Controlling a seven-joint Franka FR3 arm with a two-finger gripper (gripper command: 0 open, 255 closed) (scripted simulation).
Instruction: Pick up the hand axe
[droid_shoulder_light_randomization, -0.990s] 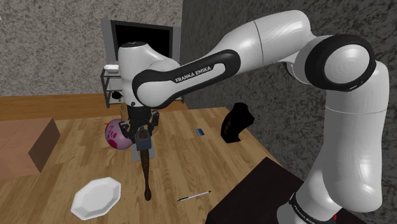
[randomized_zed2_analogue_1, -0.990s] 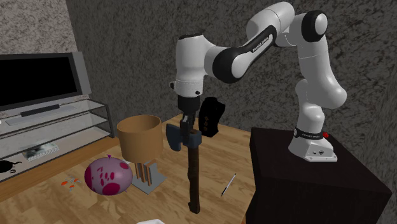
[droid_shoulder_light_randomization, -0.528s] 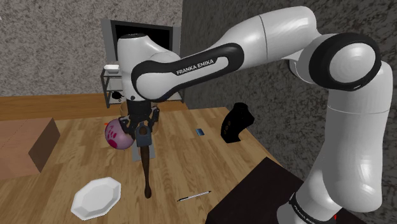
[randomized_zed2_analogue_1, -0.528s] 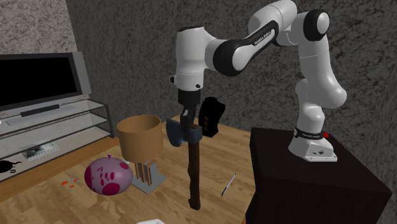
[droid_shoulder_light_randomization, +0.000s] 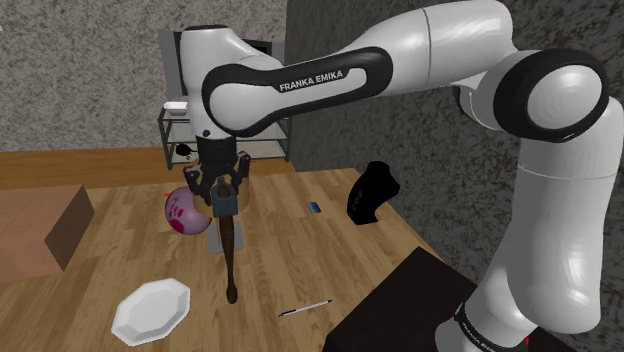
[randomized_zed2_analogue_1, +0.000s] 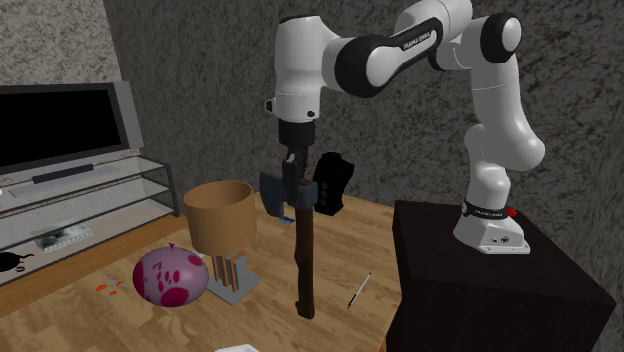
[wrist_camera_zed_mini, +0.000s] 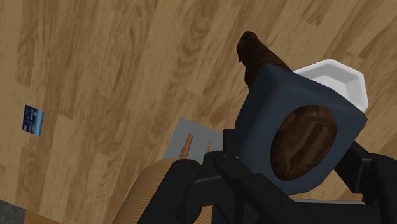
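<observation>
My jaws (droid_shoulder_light_randomization: 223, 192): clenched on the hand axe (randomized_zed2_analogue_1: 303, 250) at its blue-grey head, centre of the shoulder view. The dark brown handle hangs straight down toward the wooden table top.
White plate (droid_shoulder_light_randomization: 150, 308): lower left, near the handle's end.
Pen (droid_shoulder_light_randomization: 303, 308): lower centre.
Pink spotted ball (droid_shoulder_light_randomization: 180, 212): just behind the axe.
Blue card (droid_shoulder_light_randomization: 314, 208), black object (droid_shoulder_light_randomization: 372, 192): right of centre.
TV stand (droid_shoulder_light_randomization: 172, 126): upper left, farthest.
</observation>
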